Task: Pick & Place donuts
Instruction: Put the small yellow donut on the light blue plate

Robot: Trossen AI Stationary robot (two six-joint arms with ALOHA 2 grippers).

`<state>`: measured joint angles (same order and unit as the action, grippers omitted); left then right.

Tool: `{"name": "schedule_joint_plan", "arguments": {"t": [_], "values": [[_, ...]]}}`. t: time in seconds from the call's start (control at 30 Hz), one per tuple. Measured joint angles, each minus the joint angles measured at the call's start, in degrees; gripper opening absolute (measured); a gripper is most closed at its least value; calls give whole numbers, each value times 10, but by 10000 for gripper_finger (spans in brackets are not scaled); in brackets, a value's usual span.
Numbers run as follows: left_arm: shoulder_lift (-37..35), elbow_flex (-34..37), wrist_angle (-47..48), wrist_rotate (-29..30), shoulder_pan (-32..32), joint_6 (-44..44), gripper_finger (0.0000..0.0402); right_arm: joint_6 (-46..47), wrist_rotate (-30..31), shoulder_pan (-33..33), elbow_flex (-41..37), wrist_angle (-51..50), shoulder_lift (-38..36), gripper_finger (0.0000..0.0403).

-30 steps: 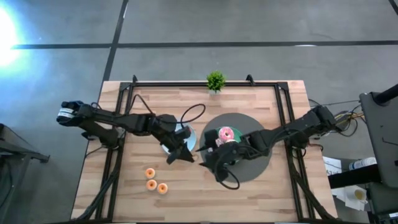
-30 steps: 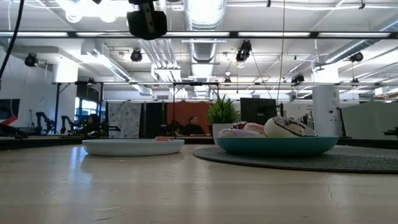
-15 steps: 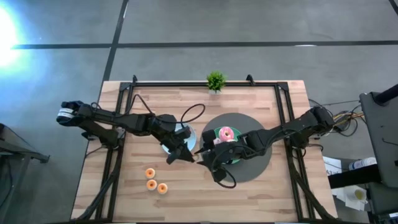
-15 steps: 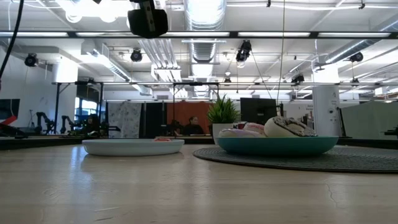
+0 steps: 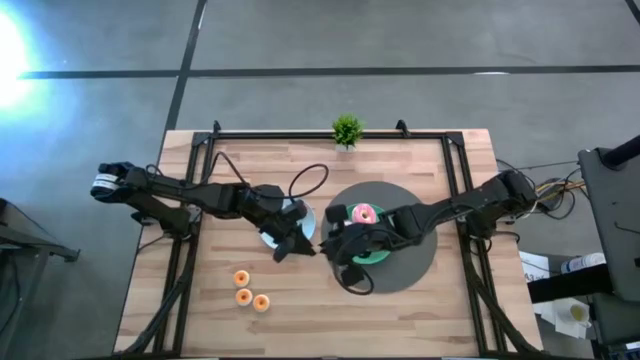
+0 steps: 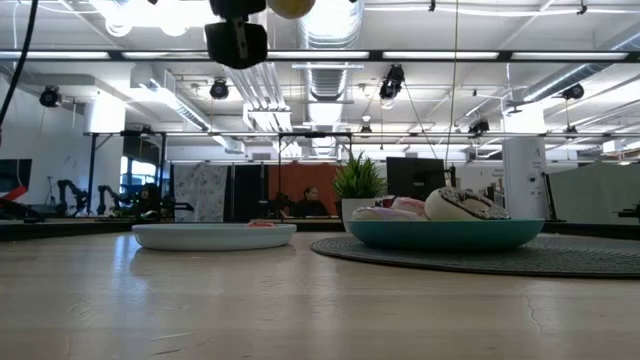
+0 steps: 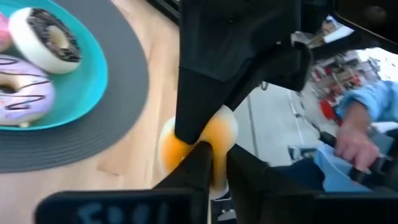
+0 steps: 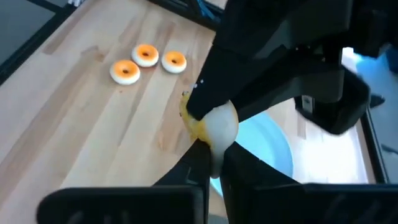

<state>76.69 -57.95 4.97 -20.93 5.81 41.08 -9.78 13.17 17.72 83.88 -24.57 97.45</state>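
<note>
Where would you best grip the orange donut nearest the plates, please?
Across its outer rim, coming straight down, I think: the orange donut lies flat on the table, hole up. Put the fingers on its left and right sides in the high view, since a second donut sits close beside it toward the front edge.

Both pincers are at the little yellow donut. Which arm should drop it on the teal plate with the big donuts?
Probably right. The right pincer grips the yellow donut, and its arm already lies across the teal plate. The left pincer, also gripping, sits by the light-blue plate.
</note>
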Motion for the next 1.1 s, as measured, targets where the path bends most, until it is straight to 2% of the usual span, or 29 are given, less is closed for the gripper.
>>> {"name": "schedule_joint_plan", "arguments": {"t": [0.17, 0.3, 0.5, 0.7, 0.9, 1.1], "values": [[-3, 0, 30, 19, 0, -5, 97, 47, -21, -10, 0, -17, 0, 13], [-31, 0, 106, 67, 2, -26, 129, 106, -44, -24, -3, -24, 0, 13], [-128, 0, 254, 249, 35, -30, 130, 247, -73, -60, -7, -38, 5, 13], [-204, 0, 260, 388, 79, -33, 128, 369, -139, -115, -7, -5, 53, 13], [-236, 0, 283, 459, 107, -40, 128, 475, -214, -170, -7, 28, 115, 13], [-248, 0, 311, 480, 128, -58, 128, 536, -273, -210, 19, 42, 185, 13]]}}
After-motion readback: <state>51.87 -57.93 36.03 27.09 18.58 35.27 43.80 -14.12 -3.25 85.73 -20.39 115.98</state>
